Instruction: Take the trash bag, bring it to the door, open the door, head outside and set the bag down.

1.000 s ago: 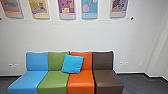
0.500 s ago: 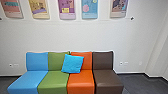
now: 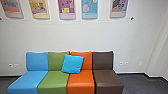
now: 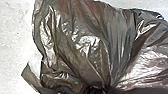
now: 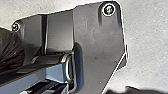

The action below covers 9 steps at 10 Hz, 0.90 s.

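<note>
My left jaws clench glossy dark plastic trash bag (image 4: 75, 47); right jaws, can't tell. Best drive gently, limiting sway.

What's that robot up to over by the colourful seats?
It seems to be carrying a trash bag with its left arm: the bag bunches up close to that wrist, though the grip itself can't be made out. The robot is indoors, facing a row of four seats with a blue cushion leaning on the green and orange backs. The bag has yet to be put down outside.
</note>
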Tool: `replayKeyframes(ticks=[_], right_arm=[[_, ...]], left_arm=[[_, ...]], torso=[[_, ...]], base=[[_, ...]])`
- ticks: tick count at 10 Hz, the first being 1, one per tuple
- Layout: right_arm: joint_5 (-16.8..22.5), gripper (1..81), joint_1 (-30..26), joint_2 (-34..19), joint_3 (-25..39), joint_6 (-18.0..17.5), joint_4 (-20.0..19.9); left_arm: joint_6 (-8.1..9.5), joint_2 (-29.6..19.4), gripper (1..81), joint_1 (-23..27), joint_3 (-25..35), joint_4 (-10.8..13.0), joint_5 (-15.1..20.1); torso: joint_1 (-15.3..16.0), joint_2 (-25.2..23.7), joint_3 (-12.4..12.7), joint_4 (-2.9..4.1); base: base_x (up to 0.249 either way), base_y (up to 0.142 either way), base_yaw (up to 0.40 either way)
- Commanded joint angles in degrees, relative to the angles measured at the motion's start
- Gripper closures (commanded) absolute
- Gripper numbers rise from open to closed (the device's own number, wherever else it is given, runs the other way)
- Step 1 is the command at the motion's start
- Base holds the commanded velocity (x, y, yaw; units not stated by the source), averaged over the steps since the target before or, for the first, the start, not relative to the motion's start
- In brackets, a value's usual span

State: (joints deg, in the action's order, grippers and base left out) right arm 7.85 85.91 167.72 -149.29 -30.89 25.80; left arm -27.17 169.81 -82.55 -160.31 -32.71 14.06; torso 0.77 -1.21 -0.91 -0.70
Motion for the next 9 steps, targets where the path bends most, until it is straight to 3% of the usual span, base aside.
replayKeyframes(ticks=[1, 3, 9], right_arm=[[2.8, 1.0, -2.6, -0.6, 0.1, 0.2, 0.5], [2.8, 1.0, -2.6, -0.7, 0.2, 0.2, 0.5], [2.8, 1.0, -2.5, -0.4, 0.5, 0.2, 0.6]], left_arm=[[-0.42, -0.9, 81.1, 3.0, -0.4, 0.4, 5.0], [-0.42, -0.9, 81.1, 3.0, -0.2, 0.4, 5.0], [-0.42, -0.8, 81.1, 3.0, -0.1, 0.5, 5.0]], torso=[[0.0, 0.0, 0.0, 0.00], [0.0, 0.0, 0.0, 0.00], [0.0, 0.0, 0.0, 0.00]], base=[[0.000, 0.000, 0.000], [0.000, 0.000, -0.049], [0.000, 0.000, -0.194]])
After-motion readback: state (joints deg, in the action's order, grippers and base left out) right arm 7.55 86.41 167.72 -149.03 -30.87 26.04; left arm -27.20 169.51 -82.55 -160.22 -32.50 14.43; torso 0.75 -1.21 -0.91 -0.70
